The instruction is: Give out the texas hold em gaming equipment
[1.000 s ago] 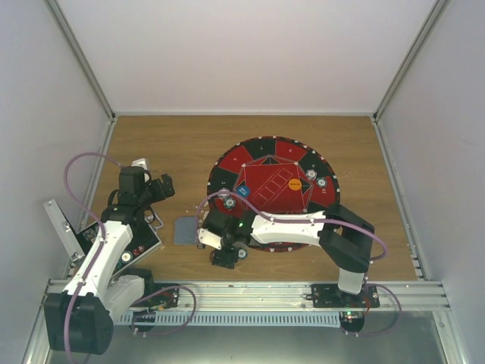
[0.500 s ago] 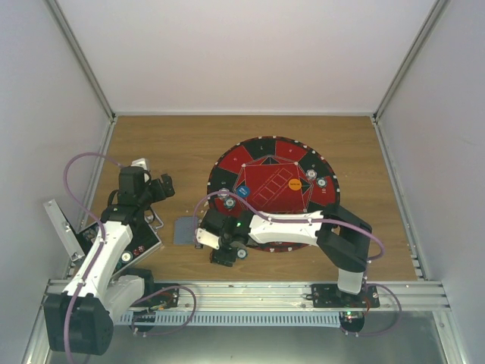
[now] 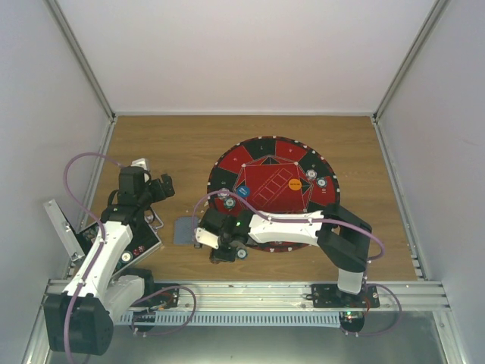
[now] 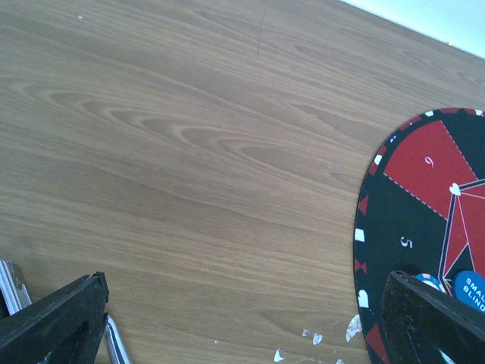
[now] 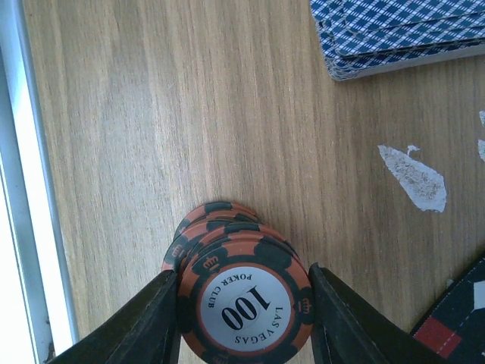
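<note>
A leaning stack of orange-and-black poker chips (image 5: 227, 227), the top one marked 100, stands on the wood near the table's front edge. My right gripper (image 5: 242, 277) is shut on it, one finger pressed against each side. In the top view this gripper (image 3: 214, 244) covers the stack. A pile of blue-backed playing cards (image 3: 184, 229) (image 5: 402, 34) lies just left of it. More chips (image 3: 228, 202) (image 3: 321, 183), a blue disc (image 3: 243, 191) (image 4: 470, 288) and an orange disc (image 3: 295, 183) rest on the mat. My left gripper (image 3: 161, 186) (image 4: 250, 334) hangs open over bare wood.
The round red-and-black mat (image 3: 242, 158) (image 4: 424, 167) (image 5: 462, 318) lies mid-table. A black case (image 3: 148, 243) sits under the left arm at the left edge. White scuffs (image 5: 413, 178) mark the wood. A metal rail (image 3: 250, 292) runs along the front.
The right gripper's jaws have closed in onto the chip stack, and the arm has crept slightly left. The left arm has not moved.
</note>
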`<state>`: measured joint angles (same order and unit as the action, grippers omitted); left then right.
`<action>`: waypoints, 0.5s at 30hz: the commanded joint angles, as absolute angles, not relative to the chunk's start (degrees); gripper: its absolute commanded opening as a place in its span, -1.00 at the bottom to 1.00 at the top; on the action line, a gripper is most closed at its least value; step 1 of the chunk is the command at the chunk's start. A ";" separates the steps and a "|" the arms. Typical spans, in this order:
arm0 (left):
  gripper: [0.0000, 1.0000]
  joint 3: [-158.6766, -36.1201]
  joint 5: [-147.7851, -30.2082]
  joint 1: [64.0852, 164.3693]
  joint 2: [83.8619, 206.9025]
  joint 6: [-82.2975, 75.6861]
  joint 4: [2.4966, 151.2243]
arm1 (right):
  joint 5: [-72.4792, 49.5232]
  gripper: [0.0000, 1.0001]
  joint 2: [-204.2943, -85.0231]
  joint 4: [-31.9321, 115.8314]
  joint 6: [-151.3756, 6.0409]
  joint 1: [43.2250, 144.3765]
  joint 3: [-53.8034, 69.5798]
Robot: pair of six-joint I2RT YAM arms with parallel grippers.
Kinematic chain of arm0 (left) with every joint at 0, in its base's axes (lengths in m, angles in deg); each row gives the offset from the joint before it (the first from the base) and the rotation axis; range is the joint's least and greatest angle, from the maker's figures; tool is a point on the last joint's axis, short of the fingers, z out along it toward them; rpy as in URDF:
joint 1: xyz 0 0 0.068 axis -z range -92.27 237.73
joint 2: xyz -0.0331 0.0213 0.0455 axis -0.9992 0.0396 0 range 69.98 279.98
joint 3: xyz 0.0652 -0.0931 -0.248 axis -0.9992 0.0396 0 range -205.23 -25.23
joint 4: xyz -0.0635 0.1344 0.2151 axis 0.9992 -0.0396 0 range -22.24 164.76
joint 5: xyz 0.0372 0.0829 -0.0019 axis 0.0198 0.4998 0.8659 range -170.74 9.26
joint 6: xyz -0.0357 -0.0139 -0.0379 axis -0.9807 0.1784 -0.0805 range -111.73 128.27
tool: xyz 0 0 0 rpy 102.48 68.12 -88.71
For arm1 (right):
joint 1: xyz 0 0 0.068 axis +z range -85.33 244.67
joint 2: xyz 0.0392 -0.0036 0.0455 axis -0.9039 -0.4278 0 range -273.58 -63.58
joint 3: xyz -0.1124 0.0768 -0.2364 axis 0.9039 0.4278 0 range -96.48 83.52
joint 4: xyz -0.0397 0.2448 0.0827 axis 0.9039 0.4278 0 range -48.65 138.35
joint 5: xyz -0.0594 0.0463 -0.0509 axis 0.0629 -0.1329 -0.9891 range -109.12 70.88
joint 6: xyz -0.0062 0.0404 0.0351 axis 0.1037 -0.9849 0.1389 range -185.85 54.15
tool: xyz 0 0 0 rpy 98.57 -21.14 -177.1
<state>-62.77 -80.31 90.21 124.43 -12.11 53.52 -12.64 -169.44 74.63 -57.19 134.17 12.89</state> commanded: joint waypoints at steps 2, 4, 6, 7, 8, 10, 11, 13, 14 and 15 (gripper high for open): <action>0.98 -62.20 -80.65 90.28 123.18 -12.54 55.48 | -12.53 -0.14 -167.83 75.82 -58.84 134.71 10.85; 0.98 -62.10 -80.65 90.27 122.91 -12.71 55.21 | -12.37 -0.16 -166.83 76.46 -59.97 134.72 10.96; 0.98 -62.08 -80.46 90.28 122.55 -12.80 54.90 | -12.35 -0.17 -165.75 77.01 -61.03 134.57 11.31; 0.98 -62.06 -80.33 90.28 122.37 -12.82 54.75 | -12.46 -0.18 -165.15 77.42 -61.59 134.48 11.47; 0.98 -62.14 -80.18 90.28 122.21 -12.86 54.53 | -12.84 -0.18 -164.51 78.04 -62.43 134.28 11.75; 0.98 -62.30 -79.89 90.28 121.91 -12.91 54.17 | -13.28 -0.18 -162.53 79.21 -64.94 133.30 12.59; 0.98 -62.33 -79.67 90.28 121.80 -12.97 54.03 | -13.32 -0.19 -161.26 79.67 -66.28 132.53 13.44; 0.98 -62.24 -79.43 90.28 121.43 -13.15 53.80 | -13.22 -0.19 -158.16 81.10 -69.28 130.68 15.39; 0.98 -62.20 -79.34 90.28 121.27 -13.31 53.68 | -13.10 -0.19 -156.52 82.33 -70.81 129.49 16.43; 0.98 -62.07 -79.33 90.27 121.11 -13.45 53.59 | -12.92 -0.19 -154.72 83.14 -72.62 128.13 17.84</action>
<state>-62.77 -80.22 90.21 122.53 -12.35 52.93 -12.77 -161.64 78.52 -64.97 132.24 14.12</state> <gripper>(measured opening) 0.990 0.427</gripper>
